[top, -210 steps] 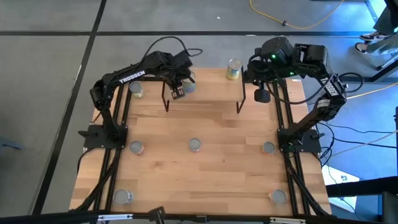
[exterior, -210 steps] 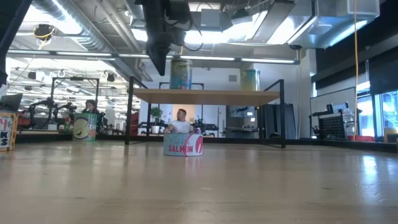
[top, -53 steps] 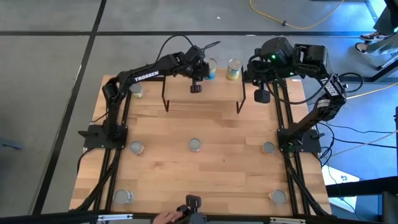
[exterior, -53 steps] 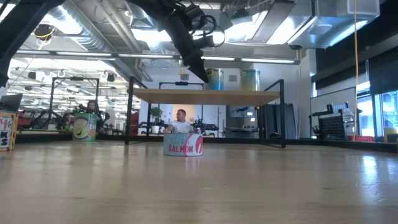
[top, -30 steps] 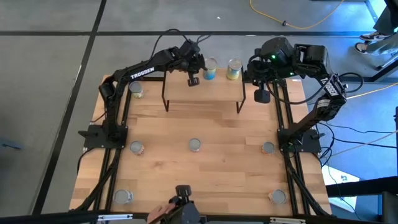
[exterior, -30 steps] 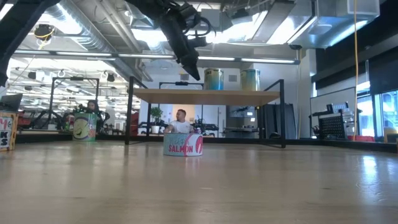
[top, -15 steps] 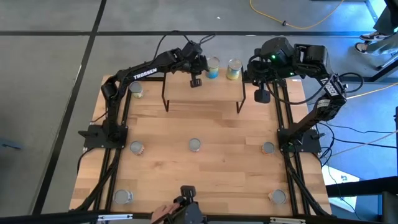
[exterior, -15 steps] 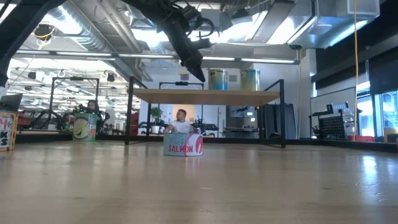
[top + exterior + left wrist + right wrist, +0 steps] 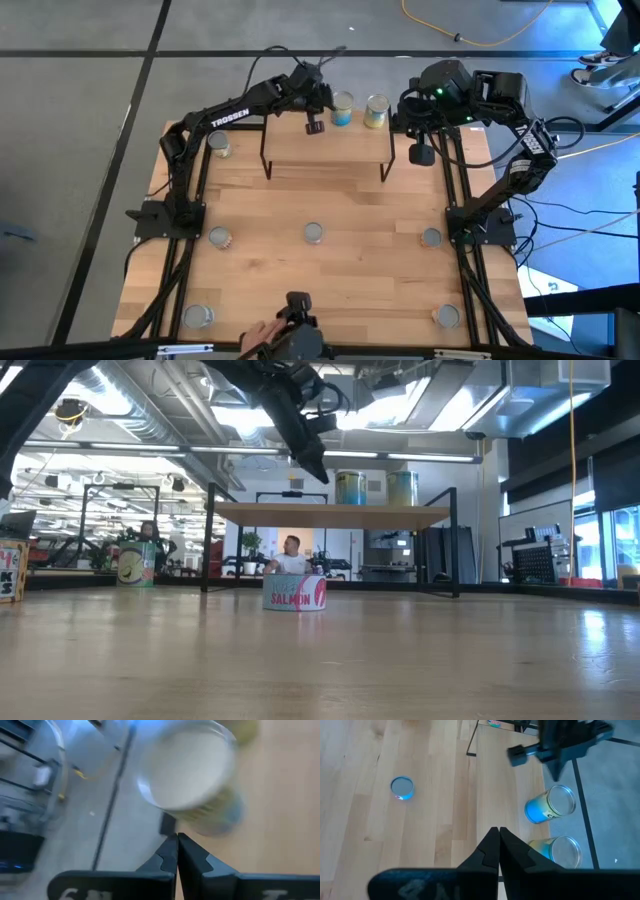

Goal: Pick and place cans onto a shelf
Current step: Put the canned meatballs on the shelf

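Shelf (image 9: pixel 325 145) from above: your blue can (image 9: pixel 342 109) and yellow can (image 9: pixel 376 111) stand at its back edge, left gripper (image 9: pixel 314 126) empty beside them. Low view: same pair (image 9: pixel 349 487) upright. Wrist views: both claws pinched closed, right gripper (image 9: pixel 495 847) empty.

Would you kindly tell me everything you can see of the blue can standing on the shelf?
The blue can is a small cylinder with a silvery metal top and a blue label. It stands upright on the light-wood shelf, near its far edge, close beside a yellowish can without clearly touching it. The left gripper, shut and empty, hangs just beside it, not touching. In the low view it shows above the shelf top, left of its neighbour.
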You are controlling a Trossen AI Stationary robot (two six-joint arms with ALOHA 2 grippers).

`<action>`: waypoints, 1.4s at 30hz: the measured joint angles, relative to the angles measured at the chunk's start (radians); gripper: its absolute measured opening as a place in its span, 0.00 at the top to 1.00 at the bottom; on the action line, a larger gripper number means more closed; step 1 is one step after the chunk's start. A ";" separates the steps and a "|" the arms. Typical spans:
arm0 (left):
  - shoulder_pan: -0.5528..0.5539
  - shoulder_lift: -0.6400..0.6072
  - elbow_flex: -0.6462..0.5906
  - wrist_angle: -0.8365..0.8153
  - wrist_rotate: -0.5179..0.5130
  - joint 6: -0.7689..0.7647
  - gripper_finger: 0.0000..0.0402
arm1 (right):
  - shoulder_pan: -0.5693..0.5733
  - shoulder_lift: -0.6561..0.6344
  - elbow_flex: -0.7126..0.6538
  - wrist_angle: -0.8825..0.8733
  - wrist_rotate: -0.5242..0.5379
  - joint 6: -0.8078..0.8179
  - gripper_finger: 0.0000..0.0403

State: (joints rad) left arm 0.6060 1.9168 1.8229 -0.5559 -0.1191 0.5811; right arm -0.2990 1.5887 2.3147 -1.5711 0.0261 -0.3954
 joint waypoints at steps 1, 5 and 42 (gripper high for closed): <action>0.007 0.002 0.001 0.025 0.001 0.005 1.00 | 0.000 0.000 0.000 0.000 0.000 0.000 0.98; 0.032 0.010 0.000 0.040 -0.003 0.003 1.00 | 0.000 0.000 0.000 0.000 0.000 0.000 0.98; -0.397 -0.344 0.081 -1.015 0.499 -0.424 1.00 | 0.000 0.000 0.000 0.000 -0.197 -0.059 0.98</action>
State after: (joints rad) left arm 0.2093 1.5732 1.9043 -1.5705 0.3799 0.1575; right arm -0.2989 1.5887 2.3146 -1.5711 -0.1711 -0.4547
